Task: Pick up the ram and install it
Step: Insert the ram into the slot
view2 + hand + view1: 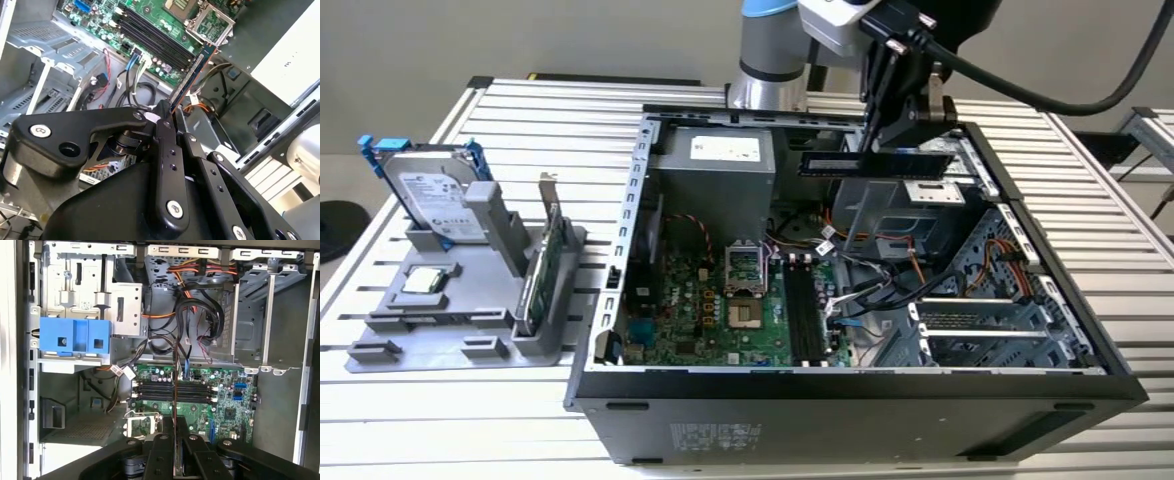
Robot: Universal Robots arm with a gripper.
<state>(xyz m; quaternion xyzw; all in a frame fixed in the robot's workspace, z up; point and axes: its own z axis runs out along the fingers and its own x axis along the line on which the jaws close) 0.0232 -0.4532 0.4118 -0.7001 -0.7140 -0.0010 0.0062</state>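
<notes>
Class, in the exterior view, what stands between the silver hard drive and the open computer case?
A green card with a metal bracket stands on edge in the grey holder, between hard drive and case, in the exterior view.

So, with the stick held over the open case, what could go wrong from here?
1. The claw seems to grip the ram near its middle, with a long part projecting on each side, so it might pivot when pressed.
2. Loose cables lie right beside the memory slots and could snag the stick on its way down.
</notes>
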